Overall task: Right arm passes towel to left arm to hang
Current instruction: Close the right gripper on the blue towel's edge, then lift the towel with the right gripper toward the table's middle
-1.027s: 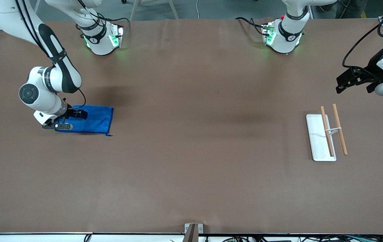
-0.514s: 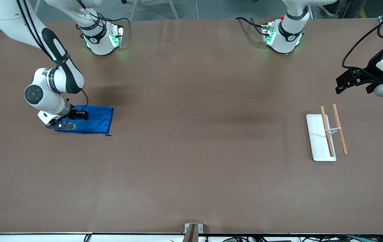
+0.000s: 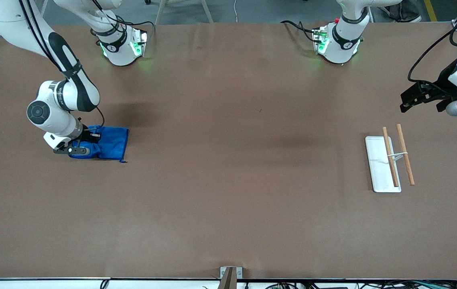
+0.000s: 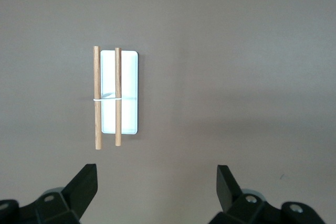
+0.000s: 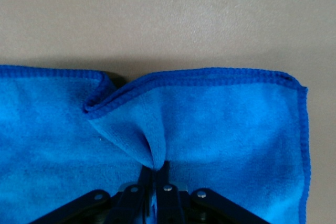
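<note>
The bright blue towel lies bunched on the brown table at the right arm's end. My right gripper is down on it and shut on a pinched fold of the towel, which puckers up between its closed fingers. The white rack with two wooden rods stands at the left arm's end; it also shows in the left wrist view. My left gripper hangs open and empty in the air beside the rack, its fingers spread wide.
The two arm bases stand along the table's edge farthest from the front camera. A small metal bracket sits at the table edge nearest that camera.
The right gripper has closed on the towel and drawn it together, so the cloth has shrunk toward the gripper and bunched. The left arm has barely moved.
</note>
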Controlling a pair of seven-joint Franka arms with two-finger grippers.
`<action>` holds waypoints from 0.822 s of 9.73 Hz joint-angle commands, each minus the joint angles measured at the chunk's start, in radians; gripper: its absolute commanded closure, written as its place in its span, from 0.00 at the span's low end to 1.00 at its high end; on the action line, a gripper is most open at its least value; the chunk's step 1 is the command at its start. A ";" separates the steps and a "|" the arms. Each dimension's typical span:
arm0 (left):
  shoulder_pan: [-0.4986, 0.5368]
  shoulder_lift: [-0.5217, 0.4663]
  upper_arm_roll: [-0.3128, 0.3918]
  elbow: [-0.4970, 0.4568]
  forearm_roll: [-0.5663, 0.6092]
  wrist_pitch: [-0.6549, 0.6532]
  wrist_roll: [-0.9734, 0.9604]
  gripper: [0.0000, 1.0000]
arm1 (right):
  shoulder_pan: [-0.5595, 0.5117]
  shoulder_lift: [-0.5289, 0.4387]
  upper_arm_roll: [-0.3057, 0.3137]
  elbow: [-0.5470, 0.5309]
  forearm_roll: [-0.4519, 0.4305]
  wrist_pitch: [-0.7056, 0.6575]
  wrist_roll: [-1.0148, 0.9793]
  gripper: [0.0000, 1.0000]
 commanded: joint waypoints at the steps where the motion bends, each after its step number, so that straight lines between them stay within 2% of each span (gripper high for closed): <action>1: 0.001 0.023 -0.002 -0.012 -0.012 -0.003 -0.008 0.00 | -0.009 -0.068 0.034 0.136 0.027 -0.275 0.000 0.95; 2: 0.001 0.023 -0.002 -0.012 -0.012 -0.003 -0.008 0.00 | -0.006 -0.068 0.057 0.286 0.133 -0.481 0.003 0.96; 3: 0.001 0.023 -0.002 -0.012 -0.012 -0.002 -0.008 0.00 | -0.005 -0.065 0.081 0.444 0.183 -0.675 0.038 0.96; 4: 0.001 0.023 -0.002 -0.015 -0.012 -0.003 -0.005 0.00 | 0.021 -0.059 0.106 0.567 0.185 -0.784 0.139 0.99; 5: 0.003 0.023 -0.002 -0.015 -0.013 -0.003 0.004 0.00 | 0.047 -0.049 0.118 0.639 0.196 -0.832 0.202 0.99; 6: 0.003 0.023 -0.002 -0.015 -0.013 -0.003 0.004 0.00 | 0.063 -0.047 0.141 0.672 0.267 -0.835 0.245 0.99; 8: 0.000 0.023 -0.005 -0.017 -0.015 -0.002 0.012 0.00 | 0.080 -0.047 0.217 0.695 0.334 -0.826 0.293 0.99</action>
